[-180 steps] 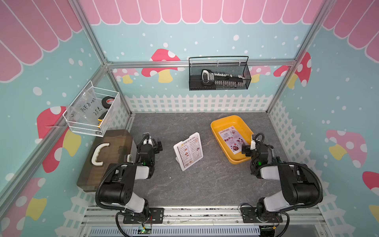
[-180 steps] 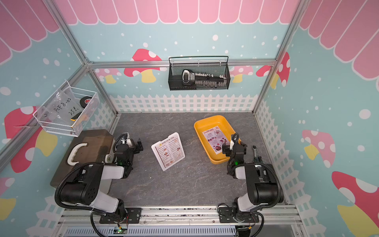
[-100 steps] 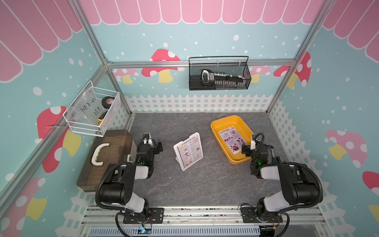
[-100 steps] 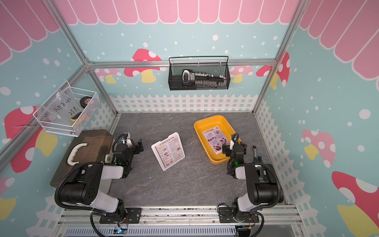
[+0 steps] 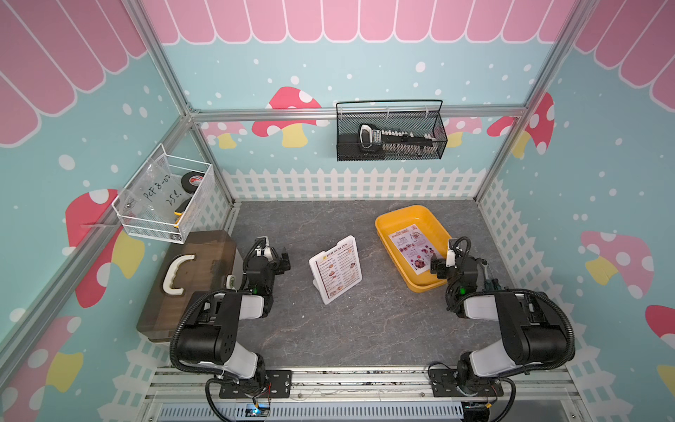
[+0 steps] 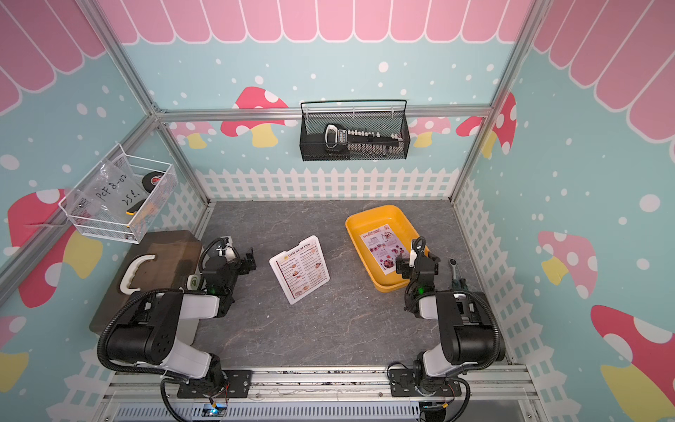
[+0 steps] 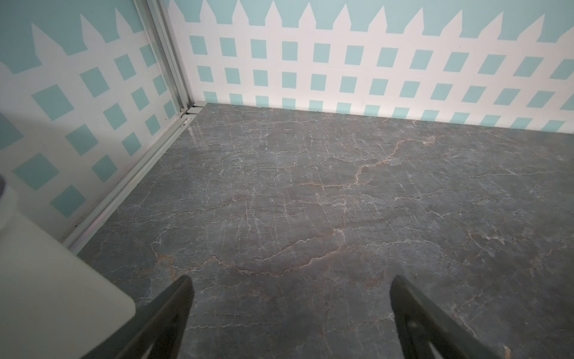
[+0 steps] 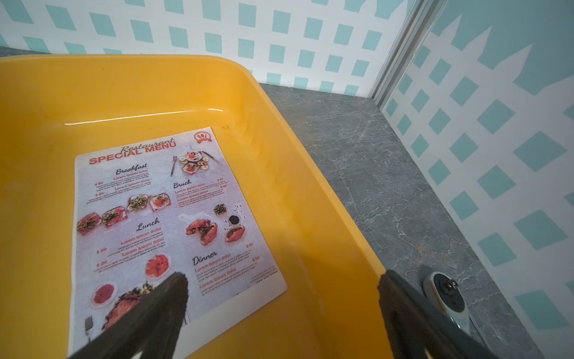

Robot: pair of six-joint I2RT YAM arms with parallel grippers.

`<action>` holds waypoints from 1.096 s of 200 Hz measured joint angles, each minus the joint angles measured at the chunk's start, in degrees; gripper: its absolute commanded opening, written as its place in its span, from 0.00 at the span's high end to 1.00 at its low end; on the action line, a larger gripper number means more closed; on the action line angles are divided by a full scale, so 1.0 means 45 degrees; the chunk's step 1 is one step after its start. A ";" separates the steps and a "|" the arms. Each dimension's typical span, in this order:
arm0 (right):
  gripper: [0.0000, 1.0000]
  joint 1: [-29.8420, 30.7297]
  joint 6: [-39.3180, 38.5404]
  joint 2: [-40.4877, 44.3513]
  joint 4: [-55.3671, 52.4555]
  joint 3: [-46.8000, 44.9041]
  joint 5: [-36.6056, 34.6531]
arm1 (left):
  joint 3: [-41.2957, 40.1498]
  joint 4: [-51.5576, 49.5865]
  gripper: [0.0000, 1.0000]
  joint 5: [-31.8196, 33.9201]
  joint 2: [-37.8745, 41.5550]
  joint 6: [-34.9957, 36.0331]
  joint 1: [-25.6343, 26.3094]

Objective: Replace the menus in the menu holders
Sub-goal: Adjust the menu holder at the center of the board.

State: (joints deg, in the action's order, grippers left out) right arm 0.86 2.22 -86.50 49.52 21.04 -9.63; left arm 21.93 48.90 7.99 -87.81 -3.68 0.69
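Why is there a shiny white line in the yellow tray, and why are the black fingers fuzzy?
Right wrist view: the line on the yellow tray wall is glare; the right fingers sit close to the lens, so they blur, but the menu is sharp. Left wrist view: the left fingers blur too.

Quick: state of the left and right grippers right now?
Left gripper: open, holding nothing.
Right gripper: open, holding nothing, at the yellow tray.
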 measured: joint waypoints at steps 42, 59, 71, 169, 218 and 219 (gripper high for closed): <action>0.03 0.0010 0.0141 0.2671 -0.5183 0.2861 -0.0243 | 0.2035 -0.4085 0.00 0.1870 0.2424 -0.0903 -0.0141; 0.04 0.0073 0.0155 0.3808 -0.6849 0.4328 0.0185 | 0.3716 -0.5761 0.00 0.2025 0.3084 -0.1282 -0.0141; 0.04 0.0126 0.0214 0.4391 -0.7849 0.5090 0.0636 | 0.4925 -0.7169 0.00 0.1885 0.3351 -0.1472 0.0034; 0.04 0.1666 0.0976 0.3521 -1.1385 0.6533 0.2725 | 0.9661 -2.0740 0.03 0.0544 0.7902 -0.3594 0.4347; 0.04 0.2628 0.1141 0.2895 -1.1385 0.6732 0.2613 | 0.7689 -2.2352 0.00 -0.1078 0.8796 -0.4522 0.6805; 0.04 0.2642 0.1141 0.2885 -1.1385 0.6732 0.2613 | 0.7655 -2.2352 0.00 -0.1083 0.8772 -0.4546 0.6863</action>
State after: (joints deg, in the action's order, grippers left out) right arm 12.75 7.35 -73.52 -1.72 51.33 2.13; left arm 56.38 -51.68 3.11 -48.34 -24.14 31.57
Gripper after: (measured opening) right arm 0.961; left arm 0.995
